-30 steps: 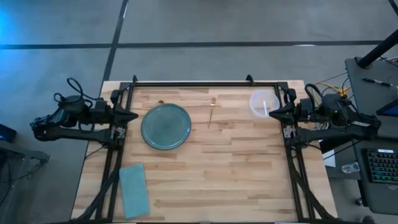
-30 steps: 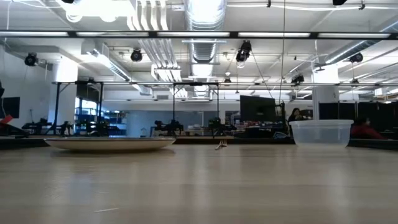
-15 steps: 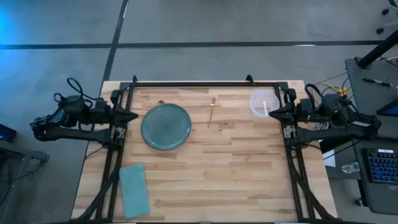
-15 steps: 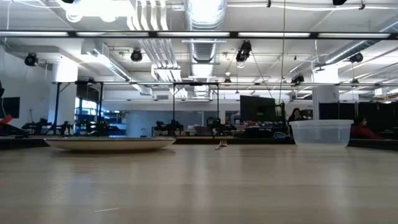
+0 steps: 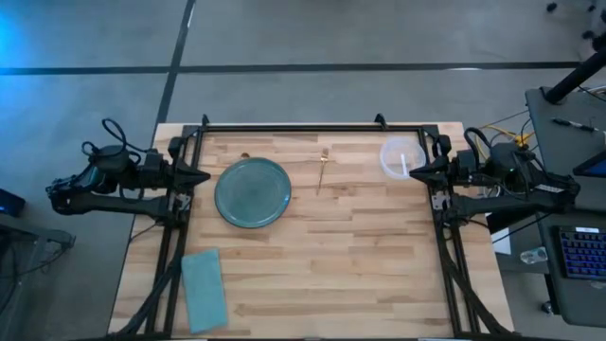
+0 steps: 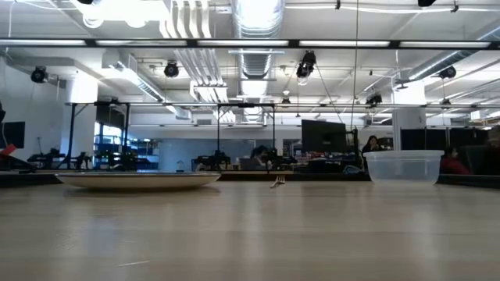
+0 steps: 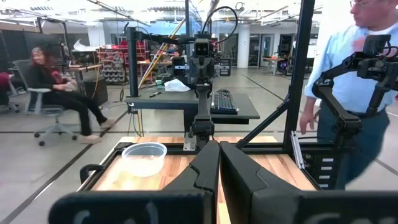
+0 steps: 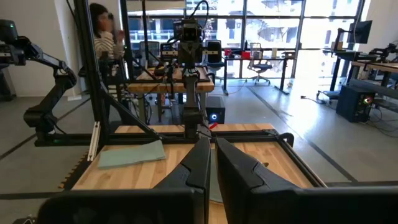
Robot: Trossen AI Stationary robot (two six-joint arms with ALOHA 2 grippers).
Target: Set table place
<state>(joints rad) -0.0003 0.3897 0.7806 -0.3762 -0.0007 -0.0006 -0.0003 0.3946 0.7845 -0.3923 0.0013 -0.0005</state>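
Observation:
On the light wooden table (image 5: 331, 256) a teal round plate (image 5: 253, 191) lies flat at the far left. A small gold fork (image 5: 323, 170) lies near the far middle. A clear plastic container (image 5: 401, 156) stands at the far right. A teal folded napkin (image 5: 204, 289) lies at the near left corner. My left gripper (image 5: 201, 176) rests shut at the left edge, beside the plate. My right gripper (image 5: 414, 171) rests shut at the right edge, next to the container. Both are empty.
A black metal rail frame (image 5: 312, 128) edges the table. A desk with a keyboard (image 5: 578, 251) stands to the right of the table. People show in the room beyond, in both wrist views (image 7: 348, 81) (image 8: 106, 37).

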